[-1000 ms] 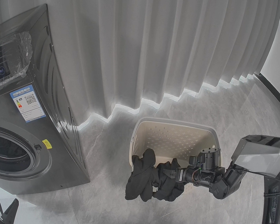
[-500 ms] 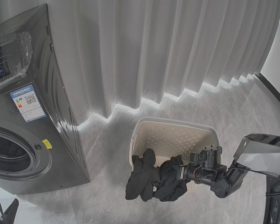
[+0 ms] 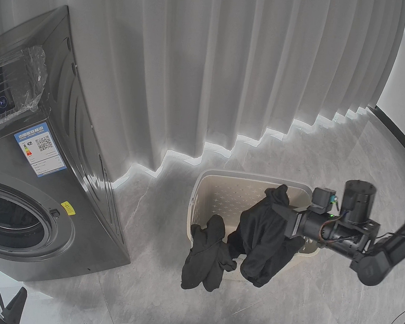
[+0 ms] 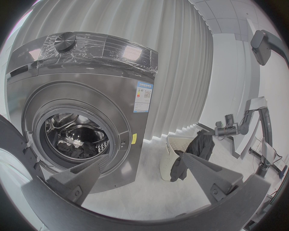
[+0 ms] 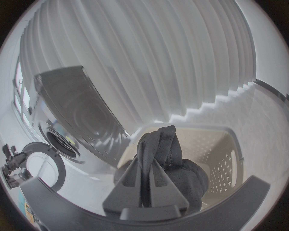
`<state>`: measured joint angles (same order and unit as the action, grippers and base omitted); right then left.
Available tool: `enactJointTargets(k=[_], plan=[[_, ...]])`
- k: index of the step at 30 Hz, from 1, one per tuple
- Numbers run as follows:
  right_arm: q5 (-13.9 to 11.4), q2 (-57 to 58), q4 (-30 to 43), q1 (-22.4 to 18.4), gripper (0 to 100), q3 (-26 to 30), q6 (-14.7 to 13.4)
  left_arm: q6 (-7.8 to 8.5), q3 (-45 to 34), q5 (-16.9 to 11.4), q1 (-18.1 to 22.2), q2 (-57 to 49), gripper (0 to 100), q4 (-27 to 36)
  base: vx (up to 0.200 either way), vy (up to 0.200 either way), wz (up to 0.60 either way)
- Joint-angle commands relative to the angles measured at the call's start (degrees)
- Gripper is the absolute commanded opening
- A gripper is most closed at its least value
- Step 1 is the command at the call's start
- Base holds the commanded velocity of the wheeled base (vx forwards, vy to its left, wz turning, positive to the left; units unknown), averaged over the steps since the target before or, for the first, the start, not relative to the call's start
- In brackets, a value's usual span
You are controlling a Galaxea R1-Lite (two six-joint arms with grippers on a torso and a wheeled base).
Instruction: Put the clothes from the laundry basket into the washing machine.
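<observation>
Black crumpled garment (image 3: 264,237) hangs clamped in the right gripper (image 5: 146,165) over a cream perforated plastic laundry basket (image 3: 248,176). The left wrist view reveals dark clothes (image 4: 75,149) inside the shiny steel drum (image 4: 75,129); left gripper (image 4: 145,157) is wide.

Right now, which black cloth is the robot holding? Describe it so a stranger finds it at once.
Find the cream perforated plastic laundry basket before the white pleated curtain. Above it hangs a black garment, pinched by the right gripper; the other black garment only droops over the basket's rim.
</observation>
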<state>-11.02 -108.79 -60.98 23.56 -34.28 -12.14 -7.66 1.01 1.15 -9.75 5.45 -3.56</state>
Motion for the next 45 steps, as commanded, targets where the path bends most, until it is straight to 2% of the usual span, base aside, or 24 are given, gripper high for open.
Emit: enactJointTargets(k=[1,2,3,5,10,11,13,23,28,32,38,40,45], plan=[[0.1,21.2,0.3,5.5,0,6.6,-2.8,-0.08,-0.8,0.0,0.0,0.1,100,0.0,0.000,0.000,0.00],[0.4,24.0,-0.2,7.5,0,6.9,-4.9,-0.17,-0.8,0.0,0.0,0.0,100,0.0,0.000,0.000,0.00],[0.6,25.3,-0.3,8.4,0,7.1,-5.6,-0.17,-0.8,0.0,0.0,0.0,100,0.0,0.000,0.000,0.00],[0.6,27.6,-0.2,10.0,0,7.6,-5.7,-0.17,-0.8,0.0,0.0,0.1,100,0.0,0.000,0.000,0.00],[-0.3,29.6,0.3,10.9,0,7.7,-5.6,-0.08,-0.8,0.1,0.0,0.0,100,0.0,0.000,0.000,0.00],[-2.3,29.7,0.0,11.2,0,7.5,-5.9,0.01,-0.8,0.1,0.0,0.1,100,0.0,0.000,0.000,0.00],[-3.8,29.7,-0.2,11.3,0,7.5,-5.9,-0.17,-0.8,0.1,0.0,0.1,100,0.0,0.000,0.000,0.00],[-4.1,30.0,-0.3,14.5,0,6.9,-6.8,-0.43,-0.8,0.2,0.0,0.0,100,0.0,0.000,0.000,0.00],[-4.2,32.3,0.1,14.7,0,6.2,-6.8,-0.52,-0.8,0.1,0.0,0.0,100,0.0,0.000,0.000,0.00],[-4.7,34.6,0.4,14.9,0,5.9,-6.3,-0.61,-0.8,0.1,0.0,0.1,100,0.0,0.000,0.000,0.00],[-7.4,38.0,0.2,16.2,0,6.1,-5.3,-0.61,-0.8,0.0,0.0,0.1,100,0.0,0.000,0.000,0.00],[-8.7,39.3,0.1,16.3,0,6.1,-3.1,-1.22,-0.8,0.0,0.0,0.1,100,0.0,0.000,0.000,0.00],[-11.1,39.8,0.5,15.7,0,5.8,-0.3,-1.66,-0.8,-0.2,0.0,0.1,100,0.0,0.000,0.000,0.00]])
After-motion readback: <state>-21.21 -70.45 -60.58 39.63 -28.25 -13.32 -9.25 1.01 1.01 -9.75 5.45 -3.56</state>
